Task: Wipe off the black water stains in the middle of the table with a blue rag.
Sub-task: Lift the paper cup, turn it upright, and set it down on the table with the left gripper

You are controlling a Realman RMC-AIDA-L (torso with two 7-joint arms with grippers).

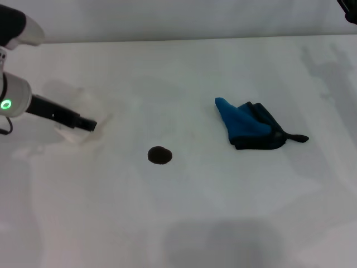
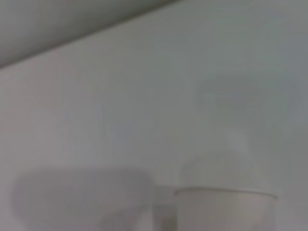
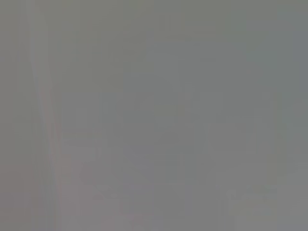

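The black water stain (image 1: pixel 159 155) is a small round dark blot on the white table (image 1: pixel 184 223), a little left of the middle. To its right and slightly farther back lies the blue rag (image 1: pixel 248 125), crumpled, with dark edging and a thin dark tail pointing right. My left gripper (image 1: pixel 89 124) reaches in from the left edge, well left of the stain, right against a white paper cup (image 1: pixel 78 114). The left wrist view shows that cup's rim (image 2: pixel 225 193) close up. Only a dark bit of my right arm (image 1: pixel 349 9) shows, at the top right corner, far from the rag.
The table's far edge (image 1: pixel 184 38) meets a pale wall. The white cup stands at the left, hard to tell from the table. The right wrist view shows only flat grey.
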